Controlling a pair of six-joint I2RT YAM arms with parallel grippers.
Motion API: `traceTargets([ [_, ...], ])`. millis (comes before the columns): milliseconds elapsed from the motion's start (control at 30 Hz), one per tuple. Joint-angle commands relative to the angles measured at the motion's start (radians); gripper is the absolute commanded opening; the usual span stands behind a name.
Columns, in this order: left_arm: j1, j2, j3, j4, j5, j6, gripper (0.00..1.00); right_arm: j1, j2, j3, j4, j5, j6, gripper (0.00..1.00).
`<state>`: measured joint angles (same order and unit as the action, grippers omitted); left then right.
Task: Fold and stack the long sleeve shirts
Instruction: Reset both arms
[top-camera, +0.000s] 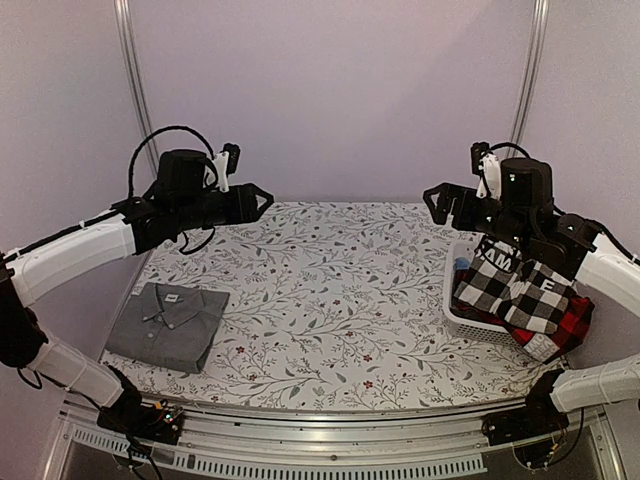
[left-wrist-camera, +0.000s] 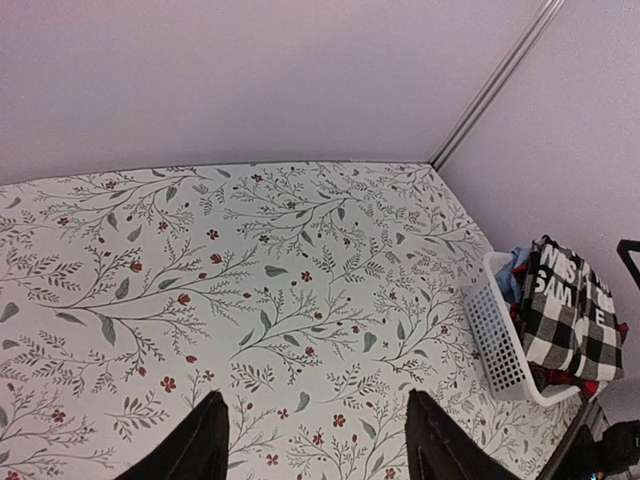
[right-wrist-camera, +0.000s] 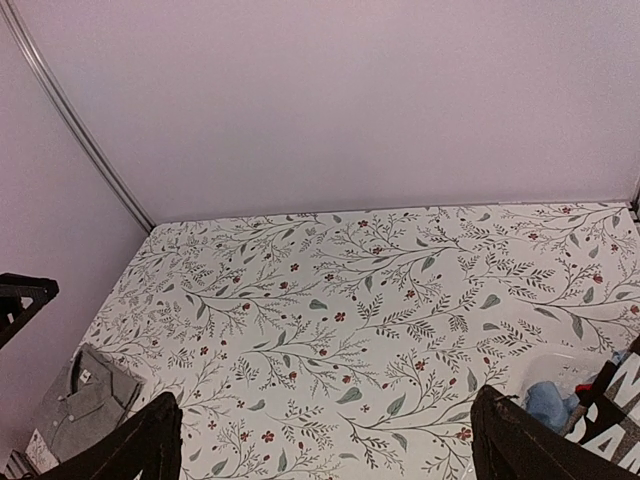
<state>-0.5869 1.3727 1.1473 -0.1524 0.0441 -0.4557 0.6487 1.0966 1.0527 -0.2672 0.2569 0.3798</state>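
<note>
The left pincer (top-camera: 264, 206) hangs part open and the right pincer (top-camera: 431, 206) wide open, both empty, above the bench (top-camera: 330, 300), the folded grey shirt (top-camera: 170, 325) lying at its near-left corner, the black-and-white checked shirt (top-camera: 515, 288) heaped over a red-and-black shirt (top-camera: 572, 330) in the basket (top-camera: 470, 322) at right.

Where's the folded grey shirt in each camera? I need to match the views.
Top external: grey shirt lies lower left, at the near-left corner of the table.
Left wrist: not in view.
Right wrist: bottom-left corner.
Shared landmark: the blue cloth in the basket, on the right in all three views.
</note>
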Motion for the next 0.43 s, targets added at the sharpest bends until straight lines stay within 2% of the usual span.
traceTargets([
  [0,0.007,-0.017,0.011,0.004,-0.007,0.018,0.6,-0.004,0.006,0.006,0.016,0.016,-0.008,0.99],
  [400,0.007,-0.014,0.004,0.017,0.0,0.021,0.6,-0.004,0.014,0.006,0.033,0.011,-0.012,0.99],
])
